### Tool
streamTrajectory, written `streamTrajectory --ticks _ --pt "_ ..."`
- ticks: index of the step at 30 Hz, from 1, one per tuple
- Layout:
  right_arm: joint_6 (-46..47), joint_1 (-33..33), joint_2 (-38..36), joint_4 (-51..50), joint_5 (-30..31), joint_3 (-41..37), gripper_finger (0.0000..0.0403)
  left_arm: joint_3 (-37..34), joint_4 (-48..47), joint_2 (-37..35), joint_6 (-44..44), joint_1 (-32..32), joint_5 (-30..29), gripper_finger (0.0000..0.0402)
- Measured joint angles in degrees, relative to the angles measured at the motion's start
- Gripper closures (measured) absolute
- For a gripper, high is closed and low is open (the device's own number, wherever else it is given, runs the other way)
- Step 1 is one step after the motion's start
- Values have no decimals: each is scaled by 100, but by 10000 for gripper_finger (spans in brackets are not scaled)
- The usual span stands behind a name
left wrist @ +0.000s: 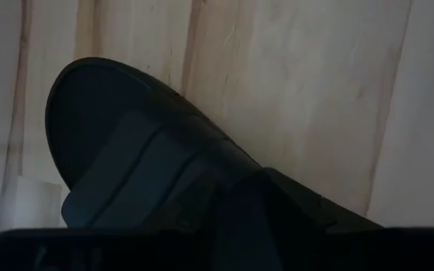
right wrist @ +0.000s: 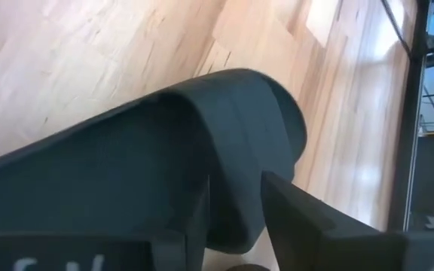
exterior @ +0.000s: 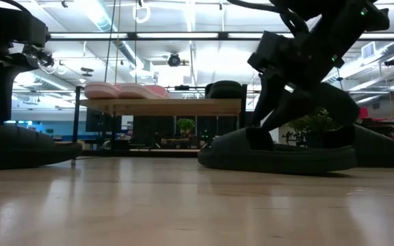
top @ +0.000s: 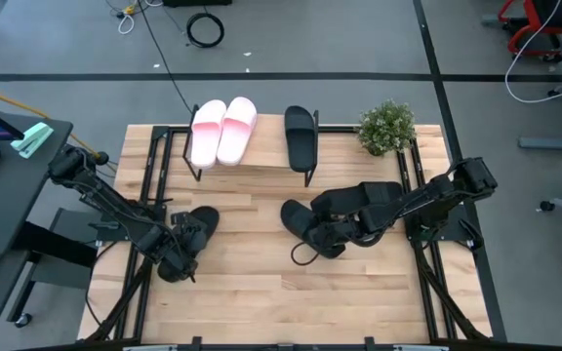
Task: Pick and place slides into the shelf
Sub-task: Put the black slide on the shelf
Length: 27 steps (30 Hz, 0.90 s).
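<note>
Both arms reach inward low, left claw (top: 179,255), right claw (top: 332,234) (fingers obscured).

text: none legible | labels: none | brands: none | numbers: 0 | signs: none

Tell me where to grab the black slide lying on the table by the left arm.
Grip the wide strap of the black slide, coming down from above. The slide lies sole-down on the table, so the strap arches up as the one raised part fingers could likely close around. The left gripper is already right over it.
</note>
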Motion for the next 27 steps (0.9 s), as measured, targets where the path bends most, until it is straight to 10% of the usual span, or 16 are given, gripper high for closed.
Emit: streamTrajectory --ticks 15,27 --pt "187 -578 103 568 -251 0 270 0 354 0 -739 37 7 292" --pt "145 -750 103 970 -982 0 392 1224 603 -7 -297 74 -173 299"
